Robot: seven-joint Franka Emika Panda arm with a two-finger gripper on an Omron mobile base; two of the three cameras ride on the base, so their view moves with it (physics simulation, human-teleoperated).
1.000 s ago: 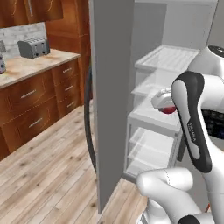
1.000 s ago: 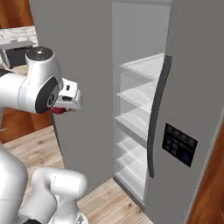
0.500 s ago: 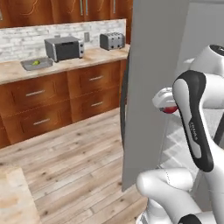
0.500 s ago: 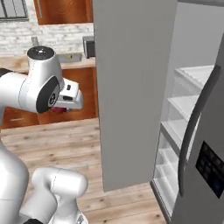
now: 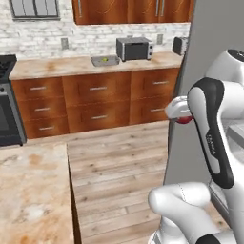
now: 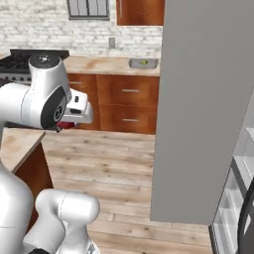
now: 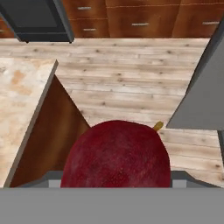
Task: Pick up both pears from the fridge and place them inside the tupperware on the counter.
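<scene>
Left base view: my gripper (image 5: 182, 116) sits mid-frame right, clear of the grey fridge (image 5: 209, 57) door, with a dark red round fruit (image 5: 184, 119) poking out below the hand. Far counter (image 5: 71, 66) runs along the brick wall; the tupperware (image 5: 105, 60) sits on it just left of the toaster oven (image 5: 135, 48), something green inside, too small for me to identify. Stove (image 5: 8, 105) at the left end of the counter.

Right base view: gripper (image 6: 69, 122) is left of centre, red fruit (image 6: 67, 124) showing under the white hand. Open fridge door (image 6: 208, 99) takes the right half; white shelves (image 6: 238, 198) visible at the lower right edge. Tupperware (image 6: 143, 63) on the counter (image 6: 99, 64) behind, well apart from the hand.

Hand view: red fruit (image 7: 116, 155) with a short tan stem sits right at the jaws, so I read them as closed on it. Below it: wood floor (image 7: 131, 83), a corner of marbled worktop (image 7: 19, 100) at left, fridge door edge (image 7: 203, 100) at right.
</scene>
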